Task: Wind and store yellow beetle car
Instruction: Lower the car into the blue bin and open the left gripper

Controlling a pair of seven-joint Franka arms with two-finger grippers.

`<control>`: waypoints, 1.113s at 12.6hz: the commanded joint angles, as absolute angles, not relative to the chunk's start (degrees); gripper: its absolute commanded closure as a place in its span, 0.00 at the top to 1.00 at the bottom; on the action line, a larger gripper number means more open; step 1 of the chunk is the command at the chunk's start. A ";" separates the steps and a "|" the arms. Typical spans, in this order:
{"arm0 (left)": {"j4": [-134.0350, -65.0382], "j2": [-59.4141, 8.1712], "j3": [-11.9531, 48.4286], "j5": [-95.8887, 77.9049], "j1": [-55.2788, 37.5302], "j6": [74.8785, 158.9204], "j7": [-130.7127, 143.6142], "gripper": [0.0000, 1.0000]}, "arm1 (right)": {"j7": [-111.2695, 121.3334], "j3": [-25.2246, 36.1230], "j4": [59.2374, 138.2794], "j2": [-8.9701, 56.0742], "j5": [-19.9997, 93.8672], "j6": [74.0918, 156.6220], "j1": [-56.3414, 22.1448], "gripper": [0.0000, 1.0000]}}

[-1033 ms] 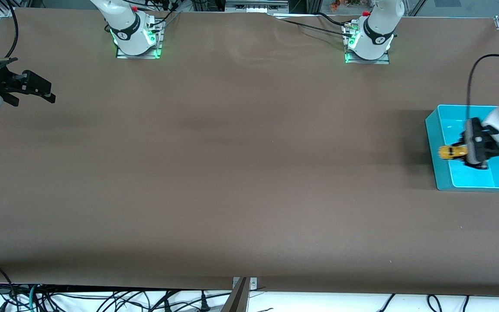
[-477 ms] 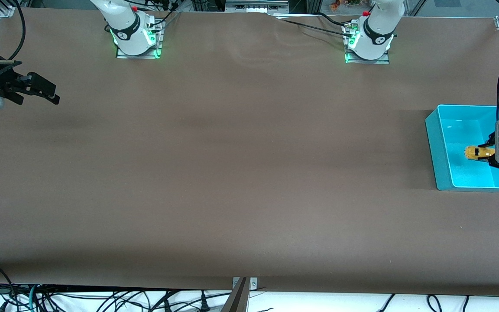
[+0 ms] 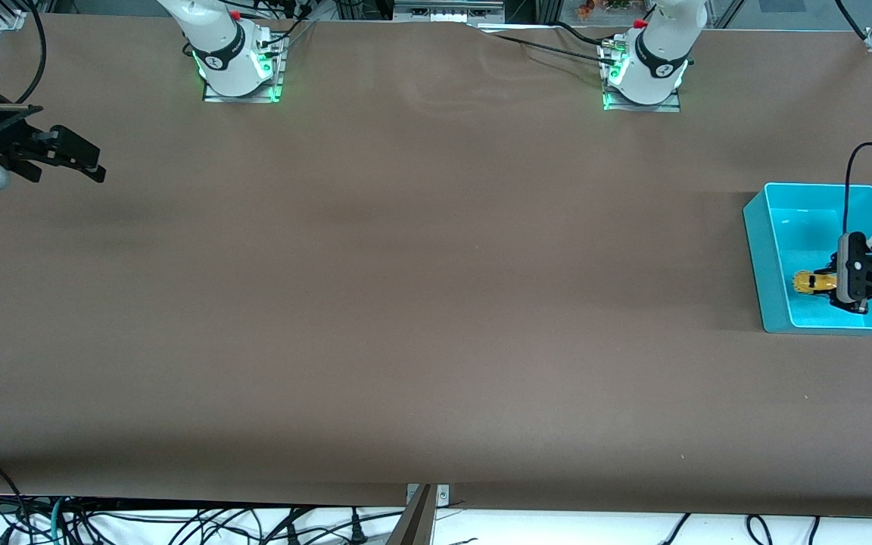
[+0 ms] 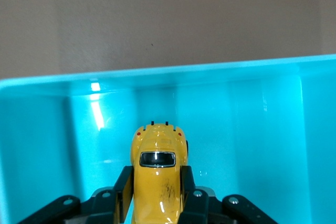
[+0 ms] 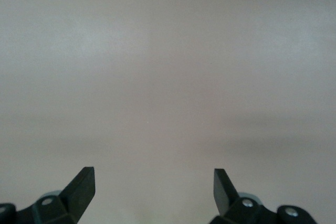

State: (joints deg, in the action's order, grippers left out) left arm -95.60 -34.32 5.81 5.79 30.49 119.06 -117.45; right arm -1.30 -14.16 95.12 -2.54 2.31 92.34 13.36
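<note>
The yellow beetle car [image 3: 813,282] is held inside the cyan bin [image 3: 761,250] at the left arm's end of the table. My left gripper [image 3: 829,286] is shut on the car, low in the bin. In the left wrist view the car [image 4: 157,174] sits between the two black fingers [image 4: 124,187], tail toward the bin wall [image 4: 220,114]. My right gripper [image 3: 91,168] is open and empty, waiting over the table at the right arm's end. Its wrist view shows both fingers [image 5: 84,184] spread over bare brown table.
The brown table [image 3: 421,288] stretches between the two arms. The arm bases [image 3: 235,64] stand along the edge farthest from the front camera. Cables [image 3: 179,522] hang below the nearest table edge.
My left gripper carried the car from over the bin's rim into the bin, then lower and slightly nearer the front camera. The right gripper shifted only slightly.
</note>
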 commanded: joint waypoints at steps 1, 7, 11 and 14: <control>-97.63 -34.72 4.83 7.29 30.15 121.72 -117.78 0.00 | -2.20 -14.33 92.72 -0.80 1.58 91.05 13.27 1.00; -101.87 -34.28 3.87 6.50 30.41 124.28 -116.02 0.60 | -2.46 -14.33 92.72 -0.70 1.76 90.88 13.36 1.00; -100.37 -32.09 4.04 6.50 30.06 118.93 -112.69 1.00 | -2.55 -14.33 92.72 -0.70 1.49 90.79 13.18 1.00; -98.71 -28.49 4.31 6.33 28.58 110.42 -105.75 1.00 | -2.55 -14.33 92.72 -0.70 1.49 90.70 13.27 1.00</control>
State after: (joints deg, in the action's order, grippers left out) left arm -99.28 -31.89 4.28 5.80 30.31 115.78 -110.02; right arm -1.53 -14.16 94.58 -1.45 2.26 92.33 13.34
